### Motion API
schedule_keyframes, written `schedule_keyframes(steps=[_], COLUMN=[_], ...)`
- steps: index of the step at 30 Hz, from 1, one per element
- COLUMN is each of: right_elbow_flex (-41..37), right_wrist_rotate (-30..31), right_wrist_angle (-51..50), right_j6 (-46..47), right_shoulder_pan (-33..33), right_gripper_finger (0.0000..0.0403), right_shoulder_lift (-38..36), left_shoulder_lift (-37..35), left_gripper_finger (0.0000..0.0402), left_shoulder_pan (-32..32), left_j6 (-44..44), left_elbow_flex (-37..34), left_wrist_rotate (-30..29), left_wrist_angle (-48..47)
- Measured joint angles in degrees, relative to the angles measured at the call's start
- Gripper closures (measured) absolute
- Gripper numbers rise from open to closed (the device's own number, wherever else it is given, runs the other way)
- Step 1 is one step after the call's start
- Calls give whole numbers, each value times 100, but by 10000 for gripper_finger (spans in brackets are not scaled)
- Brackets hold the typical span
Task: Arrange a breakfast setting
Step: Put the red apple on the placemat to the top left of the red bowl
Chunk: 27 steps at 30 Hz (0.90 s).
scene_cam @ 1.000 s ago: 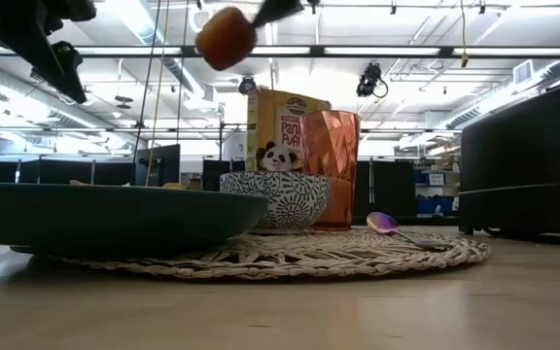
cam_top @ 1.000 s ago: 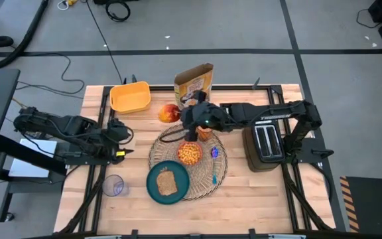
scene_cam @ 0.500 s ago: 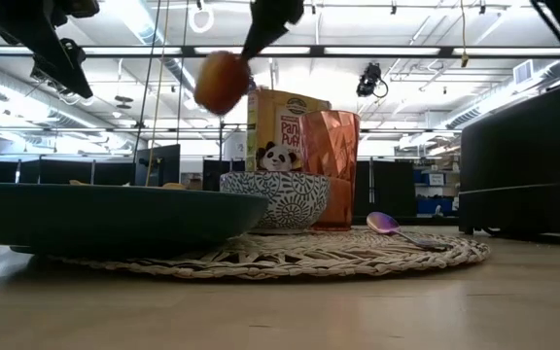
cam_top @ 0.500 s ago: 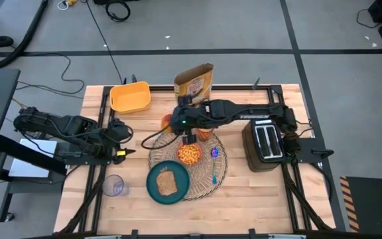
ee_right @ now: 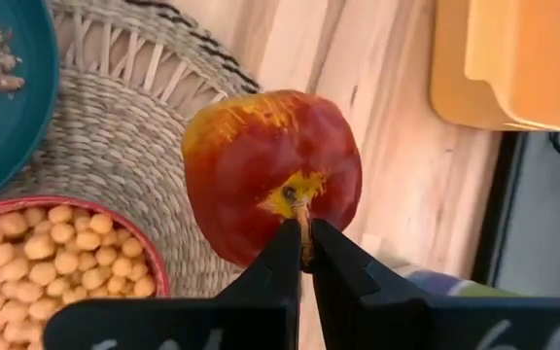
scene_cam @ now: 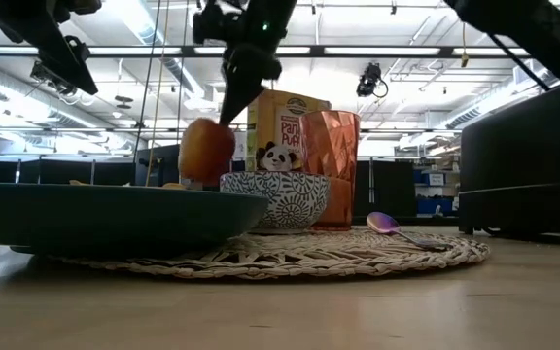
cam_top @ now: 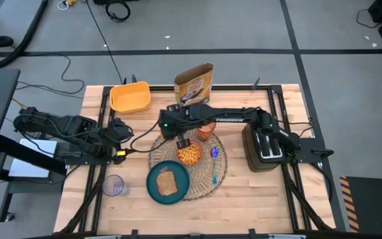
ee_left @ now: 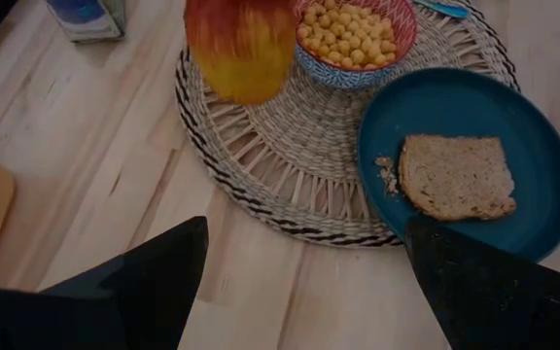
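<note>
Dropped way lower now, the red-and-yellow apple (ee_right: 272,175) hangs by its stem from the pinched-shut right gripper (ee_right: 303,255), over the woven placemat's (ee_left: 290,175) edge beside the cereal bowl (ee_left: 356,34). Left gripper (ee_left: 299,262) waits wide open nearby.

left claw (cam_top: 126,152): spread, idle | right claw (ee_right: 302,255): pinched, arm outstretched
</note>
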Motion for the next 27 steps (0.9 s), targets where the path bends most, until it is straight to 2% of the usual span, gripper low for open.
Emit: schedule_keyframes(steps=[7, 14, 21, 27], right_elbow_flex=[-62, -197, -342, -676], right_wrist_rotate=[-75, -74, -249, -405], right_wrist_angle=[-38, -34, 115, 245], right_j6=[151, 259, 313, 409], right_shoulder_pan=[-55, -85, -172, -175], right_gripper_finger=[383, 383, 383, 383], right_shoulder_lift=[340, 337, 342, 333], left_shoulder_lift=[-42, -122, -160, -162], left_gripper_finger=[47, 47, 47, 47], left_shoulder_pan=[0, 0, 0, 0], left_j6=[123, -213, -35, 274], left_elbow_flex=[2, 462, 929, 1056], left_wrist_rotate=[4, 38, 21, -25], left_wrist_angle=[-205, -1393, -1420, -1275])
